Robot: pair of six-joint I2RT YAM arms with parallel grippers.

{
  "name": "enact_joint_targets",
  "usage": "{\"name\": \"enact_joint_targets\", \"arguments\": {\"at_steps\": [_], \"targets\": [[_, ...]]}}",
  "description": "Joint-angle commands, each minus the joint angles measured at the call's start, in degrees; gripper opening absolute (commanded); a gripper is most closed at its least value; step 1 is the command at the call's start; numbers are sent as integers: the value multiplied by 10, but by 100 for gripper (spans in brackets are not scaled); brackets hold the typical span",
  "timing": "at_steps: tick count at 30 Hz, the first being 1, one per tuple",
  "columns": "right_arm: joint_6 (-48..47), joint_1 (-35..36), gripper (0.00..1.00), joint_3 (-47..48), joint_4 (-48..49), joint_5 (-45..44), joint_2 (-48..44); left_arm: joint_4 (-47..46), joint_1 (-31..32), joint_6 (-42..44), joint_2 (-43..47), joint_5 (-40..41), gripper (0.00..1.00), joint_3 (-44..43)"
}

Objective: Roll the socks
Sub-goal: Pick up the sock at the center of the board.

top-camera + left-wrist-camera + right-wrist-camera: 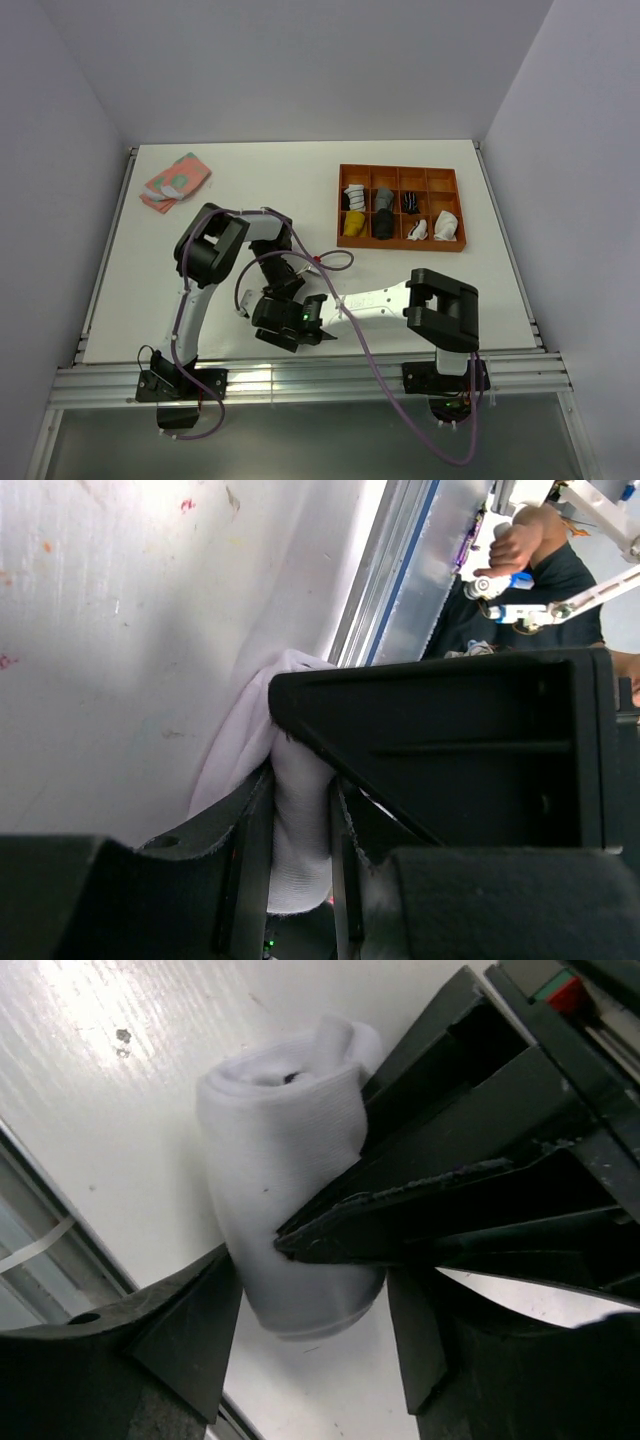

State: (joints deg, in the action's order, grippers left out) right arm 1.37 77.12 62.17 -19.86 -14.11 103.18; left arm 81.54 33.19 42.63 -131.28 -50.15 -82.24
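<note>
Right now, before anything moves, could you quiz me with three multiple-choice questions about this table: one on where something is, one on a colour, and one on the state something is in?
1. Where does the pink sock lie?
A) near the far left corner of the table
B) in the orange tray
C) between the two arms

2. What colour is the held sock in the left end effector?
A) black
B) white
C) pink

3. How does the left end effector stand?
A) wide open and empty
B) shut on the held sock
C) out of view

Answers:
1 A: the top view shows it by the far left edge, away from the arms.
2 B: both wrist views show plain white fabric.
3 B: the left wrist view shows it squeezing the fabric from both sides.
</note>
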Motion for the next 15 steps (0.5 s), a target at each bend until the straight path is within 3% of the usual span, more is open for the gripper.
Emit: {"name": "enact_joint_targets", "arguments": {"at_steps": [1,8,12,14,15], "targets": [[-5,6,64,14,25,-28,11,-72,0,47,-32,73,8,-3],[4,6,50,13,37,-34,33,-64,0,52,-44,66,9,-2],[11,6,17,6,41,-28,37,-60,-1,53,-36,55,9,-7],[13,6,10,1,41,-26,35,-50,-4,56,-36,45,13,-21],[14,6,1,0,41,-26,34,-42,-6,57,-36,40,14,-27]]}}
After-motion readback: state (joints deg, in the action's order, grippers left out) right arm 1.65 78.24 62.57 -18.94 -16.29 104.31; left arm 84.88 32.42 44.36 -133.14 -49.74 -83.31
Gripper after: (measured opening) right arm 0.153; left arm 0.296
